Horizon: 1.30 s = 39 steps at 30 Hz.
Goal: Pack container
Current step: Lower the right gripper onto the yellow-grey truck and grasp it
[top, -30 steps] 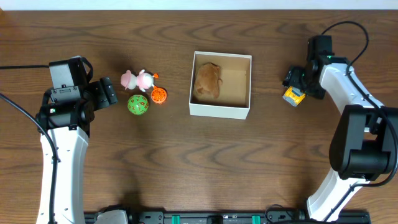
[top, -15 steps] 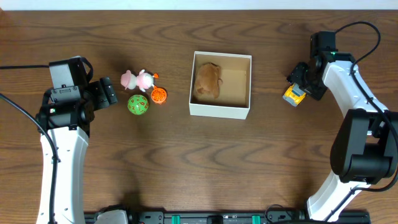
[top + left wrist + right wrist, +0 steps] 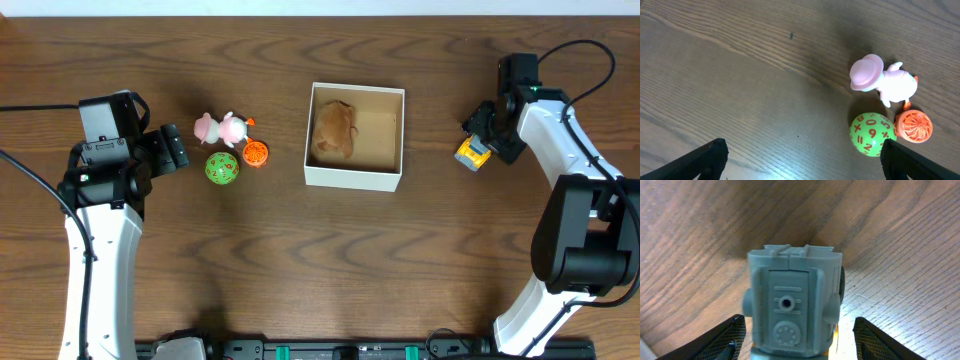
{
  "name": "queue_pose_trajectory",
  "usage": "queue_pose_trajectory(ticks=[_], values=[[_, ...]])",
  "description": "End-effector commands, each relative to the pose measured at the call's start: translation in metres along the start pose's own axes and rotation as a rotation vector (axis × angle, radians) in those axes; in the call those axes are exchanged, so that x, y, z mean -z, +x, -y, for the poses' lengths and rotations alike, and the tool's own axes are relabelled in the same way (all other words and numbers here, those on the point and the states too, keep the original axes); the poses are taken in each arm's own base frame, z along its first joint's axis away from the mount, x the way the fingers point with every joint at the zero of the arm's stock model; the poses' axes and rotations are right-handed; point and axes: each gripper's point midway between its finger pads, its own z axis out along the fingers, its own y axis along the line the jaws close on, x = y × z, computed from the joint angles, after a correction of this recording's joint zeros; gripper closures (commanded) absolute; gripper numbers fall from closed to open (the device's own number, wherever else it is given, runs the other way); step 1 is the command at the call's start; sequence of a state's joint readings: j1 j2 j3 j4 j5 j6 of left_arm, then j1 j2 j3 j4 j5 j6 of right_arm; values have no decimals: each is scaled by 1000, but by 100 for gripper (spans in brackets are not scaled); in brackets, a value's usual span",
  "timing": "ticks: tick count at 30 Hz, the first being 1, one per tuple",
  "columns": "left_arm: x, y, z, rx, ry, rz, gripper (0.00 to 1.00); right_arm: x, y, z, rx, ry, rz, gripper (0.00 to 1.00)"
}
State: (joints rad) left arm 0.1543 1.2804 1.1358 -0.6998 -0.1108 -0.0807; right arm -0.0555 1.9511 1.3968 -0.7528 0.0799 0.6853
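From overhead you had the whole worktop (image 3: 300, 270) in sight: the container (image 3: 353, 179) stood near the middle, square to the table edge, with a brown toy (image 3: 335, 130) lying in its left half. Only the right wrist camera showed a bit of the container, at the lower left edge of its view. Your left gripper (image 3: 170, 148) hung well to the left of it, pointing toward a cluster of a pink toy (image 3: 220, 129), a green ball (image 3: 222, 168) and an orange ball (image 3: 255, 153). The left wrist view added what overhead could not: the gripper (image 3: 802, 157) was spread wide, its fingertips (image 3: 710, 155) only just in the bottom corners, holding nothing, with the pink toy (image 3: 882, 82), green ball (image 3: 872, 134) and orange ball (image 3: 913, 126) ahead of it and apart from it, the two balls touching. Your right gripper (image 3: 480, 138) sat over a grey-yellow toy (image 3: 471, 153), to the right of the container and apart from it. Its wrist view showed the gripper (image 3: 802, 340) wide apart too, straddling the grey-yellow toy (image 3: 792, 305), with a gap visible between the toy and each finger (image 3: 732, 335).
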Motion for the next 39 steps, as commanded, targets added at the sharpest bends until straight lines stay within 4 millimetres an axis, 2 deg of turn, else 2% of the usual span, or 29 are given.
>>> queue_pose_trajectory(ticks=[1,13,22,33,39], values=[[4,-7,-1,0,-1,16,2,4,-2,0,-18,5,30,28],[4,-7,-1,0,-1,16,2,1,-6,-3,-21,-8,51,34],[4,-7,-1,0,-1,16,2,-12,1,1,-16,17,14,35],[4,-7,-1,0,-1,16,2,-12,3,2,4,23,9,48],[4,-7,-1,0,-1,16,2,-12,2,2,33,22,10,52]])
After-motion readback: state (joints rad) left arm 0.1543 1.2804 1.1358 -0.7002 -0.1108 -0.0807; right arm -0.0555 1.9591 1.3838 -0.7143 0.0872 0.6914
